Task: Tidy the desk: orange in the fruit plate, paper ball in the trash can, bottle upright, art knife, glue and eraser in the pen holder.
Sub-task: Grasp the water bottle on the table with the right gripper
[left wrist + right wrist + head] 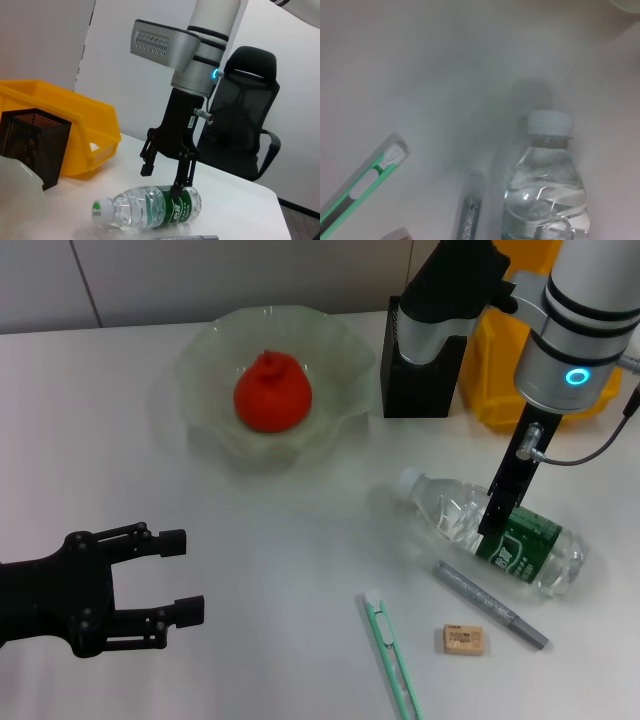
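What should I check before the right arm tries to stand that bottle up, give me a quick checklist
1. Right gripper open, fingers over the bottle: ok.
2. Bottle upright: not ok, lying on its side.
3. Cap on: ok.
4. Nearby clutter: not ok, grey glue pen lies right beside the bottle.
5. Left gripper out of the way: ok, open, far across the desk.
6. Orange in the fruit plate: ok.

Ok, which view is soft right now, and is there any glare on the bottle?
Right wrist view is hazy and soft across the bottle and table; head view is crisp, with small highlights on the clear plastic; left wrist view is sharp on the right gripper over the bottle.
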{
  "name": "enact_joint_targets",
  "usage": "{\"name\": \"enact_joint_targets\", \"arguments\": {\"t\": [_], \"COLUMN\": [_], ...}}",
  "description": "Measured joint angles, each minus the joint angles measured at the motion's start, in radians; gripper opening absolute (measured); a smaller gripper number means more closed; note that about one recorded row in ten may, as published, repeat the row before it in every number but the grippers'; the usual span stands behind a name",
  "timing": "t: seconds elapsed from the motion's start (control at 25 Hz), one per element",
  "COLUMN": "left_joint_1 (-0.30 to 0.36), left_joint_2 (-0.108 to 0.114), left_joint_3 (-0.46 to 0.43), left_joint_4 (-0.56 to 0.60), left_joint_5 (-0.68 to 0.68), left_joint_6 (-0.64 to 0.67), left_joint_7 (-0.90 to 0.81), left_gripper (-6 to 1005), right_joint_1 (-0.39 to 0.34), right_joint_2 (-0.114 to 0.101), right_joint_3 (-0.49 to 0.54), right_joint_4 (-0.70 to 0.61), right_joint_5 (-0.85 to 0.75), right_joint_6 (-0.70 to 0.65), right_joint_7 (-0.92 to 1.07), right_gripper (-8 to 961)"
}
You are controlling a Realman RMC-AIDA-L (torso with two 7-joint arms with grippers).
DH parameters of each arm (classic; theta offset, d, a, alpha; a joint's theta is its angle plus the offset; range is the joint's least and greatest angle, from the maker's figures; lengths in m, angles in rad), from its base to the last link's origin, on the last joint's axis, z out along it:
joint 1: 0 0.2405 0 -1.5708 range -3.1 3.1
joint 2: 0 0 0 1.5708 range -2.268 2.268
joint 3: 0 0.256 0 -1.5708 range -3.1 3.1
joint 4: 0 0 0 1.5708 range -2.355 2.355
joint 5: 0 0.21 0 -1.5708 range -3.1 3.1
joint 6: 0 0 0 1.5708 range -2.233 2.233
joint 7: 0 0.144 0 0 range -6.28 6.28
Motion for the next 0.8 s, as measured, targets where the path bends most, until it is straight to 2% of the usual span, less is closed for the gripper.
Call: {"name": "enact_joint_targets", "arguments": {"t": [0.28, 0.56, 0.8], "left_joint_1": [-0.001, -0.002, -0.002], "left_joint_2": [0.000, 0.001, 0.001], "left_joint_3": [0.000, 0.000, 0.000], "left_joint_4": [0.000, 0.000, 0.000], "left_joint_5": [0.000, 0.000, 0.000], "left_joint_6": [0.000, -0.001, -0.003], "left_joint_7": [0.001, 0.002, 0.003], "left_gripper": [823, 822, 822], "right_joint_1": [0.002, 0.005, -0.003], "right_joint_2": [0.001, 0.001, -0.001], "right_joint_3": [-0.053, -0.061, -0.052], "right_joint_4": [-0.005, -0.006, -0.036], "right_joint_5": [-0.024, -0.022, -0.021], "right_joint_6": [-0.007, -0.017, -0.009], "right_joint_7": [0.032, 0.037, 0.050], "right_gripper": [776, 743, 540]}}
